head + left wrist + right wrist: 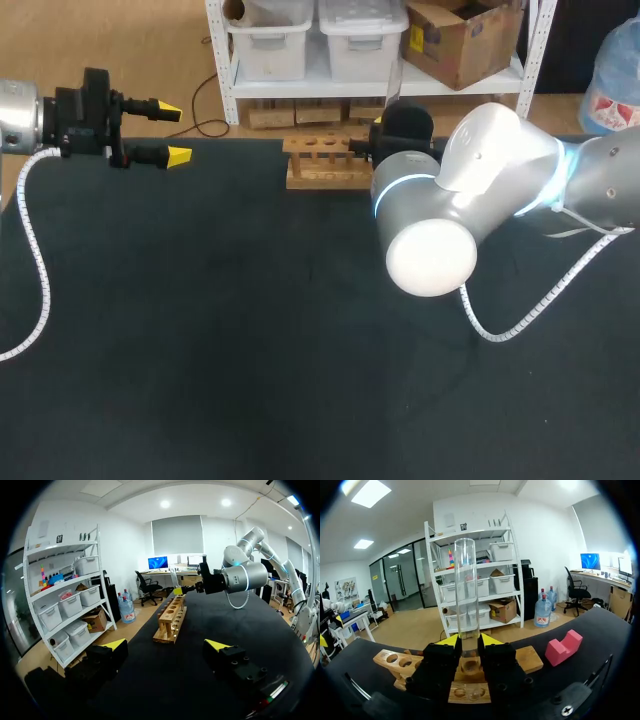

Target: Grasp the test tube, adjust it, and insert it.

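The right hand (468,641) pinches the test tube (466,590), its long axis vertical and lower end in a hole (469,666) in the wooden rack (395,662); the left hand (166,644), spread and empty, stands well apart.

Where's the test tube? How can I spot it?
Find the wooden rack at the far edge of the black table. Right above it, the right gripper holds the test tube upright between its yellow tips. It is the only see-through thing there; the rack is wood and the block beside it is pink.
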`<move>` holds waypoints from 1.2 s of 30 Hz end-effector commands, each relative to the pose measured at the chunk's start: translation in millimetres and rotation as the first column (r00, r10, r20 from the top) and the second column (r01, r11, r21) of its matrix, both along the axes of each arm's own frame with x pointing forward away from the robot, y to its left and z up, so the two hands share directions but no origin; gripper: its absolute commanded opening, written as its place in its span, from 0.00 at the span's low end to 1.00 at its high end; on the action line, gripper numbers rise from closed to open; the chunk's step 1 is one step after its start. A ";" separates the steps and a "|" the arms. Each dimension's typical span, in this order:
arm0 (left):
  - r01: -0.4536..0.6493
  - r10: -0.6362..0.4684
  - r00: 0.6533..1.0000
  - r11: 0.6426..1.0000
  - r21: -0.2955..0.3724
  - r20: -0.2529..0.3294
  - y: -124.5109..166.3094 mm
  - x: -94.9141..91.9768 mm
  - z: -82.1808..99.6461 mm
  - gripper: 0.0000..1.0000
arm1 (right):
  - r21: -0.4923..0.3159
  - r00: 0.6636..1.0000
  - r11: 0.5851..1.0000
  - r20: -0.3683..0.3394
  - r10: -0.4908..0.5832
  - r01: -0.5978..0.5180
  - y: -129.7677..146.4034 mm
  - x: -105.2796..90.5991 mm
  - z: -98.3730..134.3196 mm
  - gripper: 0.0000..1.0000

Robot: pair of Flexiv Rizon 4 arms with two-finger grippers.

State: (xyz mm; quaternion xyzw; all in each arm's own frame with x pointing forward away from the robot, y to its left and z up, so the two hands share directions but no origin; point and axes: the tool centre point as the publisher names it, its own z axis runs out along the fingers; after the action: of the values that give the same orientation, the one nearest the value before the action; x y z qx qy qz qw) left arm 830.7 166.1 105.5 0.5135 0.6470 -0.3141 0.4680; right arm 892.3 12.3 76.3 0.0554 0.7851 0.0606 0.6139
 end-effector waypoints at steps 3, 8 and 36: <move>-0.002 0.002 1.000 1.000 -0.001 0.003 0.3 -1.4 -0.6 1.00 | -0.002 1.000 1.000 0.000 0.002 -0.002 1.3 1.3 -0.3 0.45; -0.002 0.002 1.000 1.000 -0.001 0.003 0.3 -1.4 -0.6 1.00 | -0.003 1.000 1.000 0.003 0.004 -0.004 2.5 0.1 0.9 0.48; -0.002 0.002 1.000 1.000 -0.001 0.003 0.3 -1.4 -0.6 1.00 | 0.031 0.923 0.929 -0.107 0.370 -0.369 -9.6 -53.1 22.6 1.00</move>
State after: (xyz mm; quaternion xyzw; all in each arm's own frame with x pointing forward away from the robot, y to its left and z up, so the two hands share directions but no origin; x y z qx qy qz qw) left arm 830.7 166.1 105.5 0.5135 0.6470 -0.3141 0.4680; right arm 844.9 17.1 91.2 -0.0338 0.8196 0.0921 0.5645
